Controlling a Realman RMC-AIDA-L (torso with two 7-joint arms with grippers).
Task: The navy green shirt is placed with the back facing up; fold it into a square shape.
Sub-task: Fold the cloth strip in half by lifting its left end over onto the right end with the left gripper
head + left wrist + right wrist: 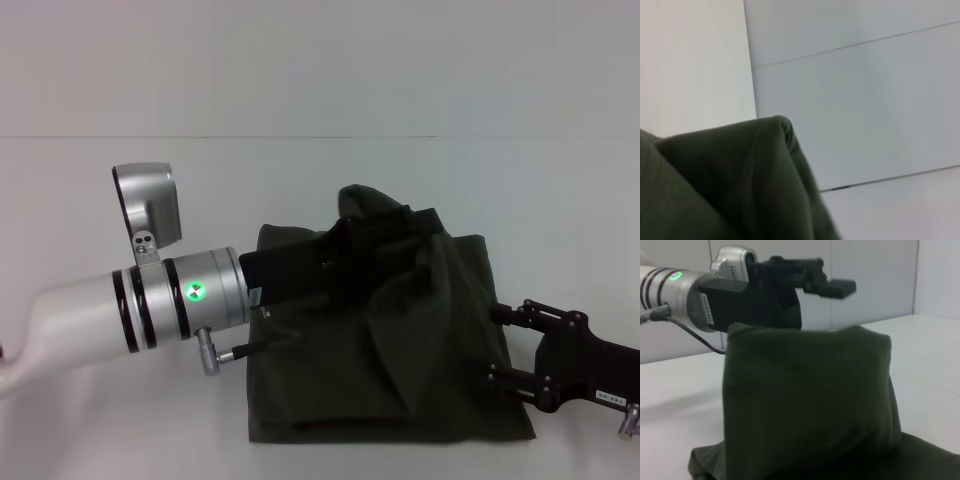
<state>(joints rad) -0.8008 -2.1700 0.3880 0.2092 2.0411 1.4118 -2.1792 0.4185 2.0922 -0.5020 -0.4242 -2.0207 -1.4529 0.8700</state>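
Olive shirt [430, 340] hangs lifted, the left gripper [385, 225] opening at it; right gripper [500, 345] at its right edge, grip unclear.

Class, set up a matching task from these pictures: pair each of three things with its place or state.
Things:
1. navy green shirt
2. left end effector
3. right end effector

Places or states:
A. at the shirt's right edge, low on the table
B. partly folded, one part raised
C. over the shirt, opening at a fold

Pairs: 1-B, 2-C, 3-A
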